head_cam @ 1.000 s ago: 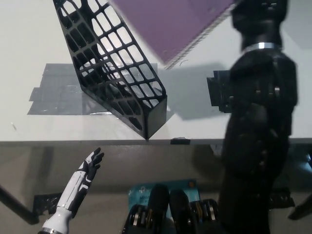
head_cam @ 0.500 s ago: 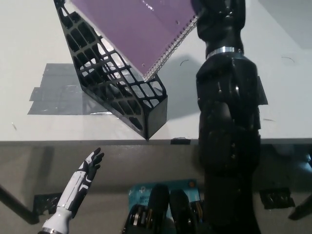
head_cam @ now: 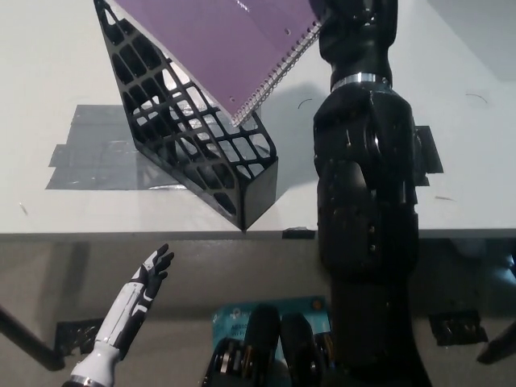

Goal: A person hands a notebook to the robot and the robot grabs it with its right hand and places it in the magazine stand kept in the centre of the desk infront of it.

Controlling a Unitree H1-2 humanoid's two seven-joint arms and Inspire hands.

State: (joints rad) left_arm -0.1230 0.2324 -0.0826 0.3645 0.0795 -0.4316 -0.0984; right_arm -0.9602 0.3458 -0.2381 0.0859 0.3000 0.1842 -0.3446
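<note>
One slip worries me: my right hand, fingers clamped on the purple notebook tilted over the magazine stand near the desk front edge, could snag its spiral on the lattice, while my left hand hangs open below.

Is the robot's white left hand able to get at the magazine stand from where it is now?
Probably not as things stand: the left hand rests open below the desk edge, while the magazine stand sits up on it.
</note>
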